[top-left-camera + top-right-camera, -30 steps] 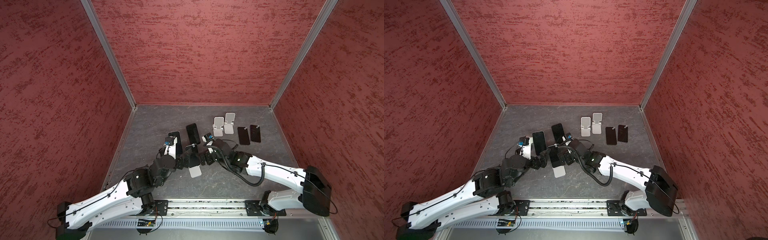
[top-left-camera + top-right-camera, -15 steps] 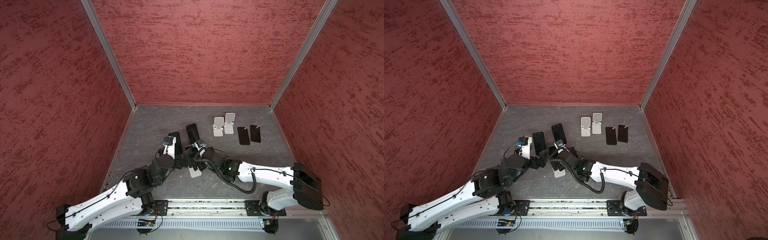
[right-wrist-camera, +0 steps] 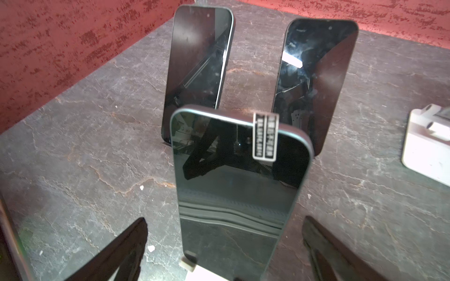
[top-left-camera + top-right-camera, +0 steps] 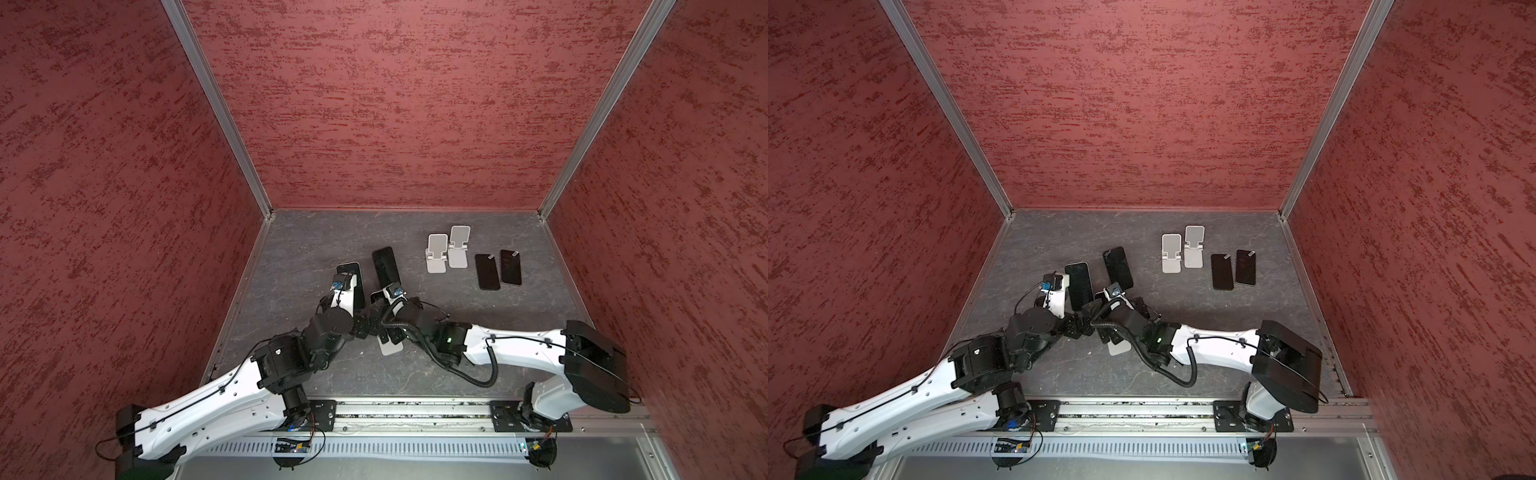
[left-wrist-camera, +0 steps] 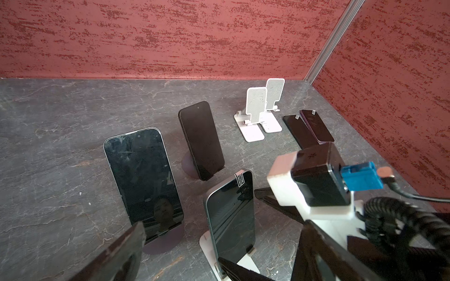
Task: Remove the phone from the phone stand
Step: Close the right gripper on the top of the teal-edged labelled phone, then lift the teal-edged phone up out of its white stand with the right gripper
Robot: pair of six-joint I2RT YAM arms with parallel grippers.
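On the table (image 4: 299, 249), the right arm (image 4: 519, 359) has swung left over the past second. Its gripper has gone from the right side of the stand (image 4: 391, 348) to directly over it. The left arm (image 4: 216, 395) has hardly shifted.

The right gripper (image 3: 225, 220) is spread wide, with a finger (image 3: 126, 243) on either side of the phone (image 3: 238, 194); neither is seen touching it. The left gripper (image 5: 223, 225) is also spread wide and holds nothing, just beside the stand on its left.

The phone sits on the white stand near the middle of the table, in front of the other phones (image 5: 143, 180) propped behind it. Its long axis rises from the stand's ledge and leans back toward the rear wall (image 4: 395, 104). The screen faces the arms and tilts upward. In both top views the end of the right arm covers most of it. A sticker (image 3: 265, 136) folds over its top edge, near one corner.
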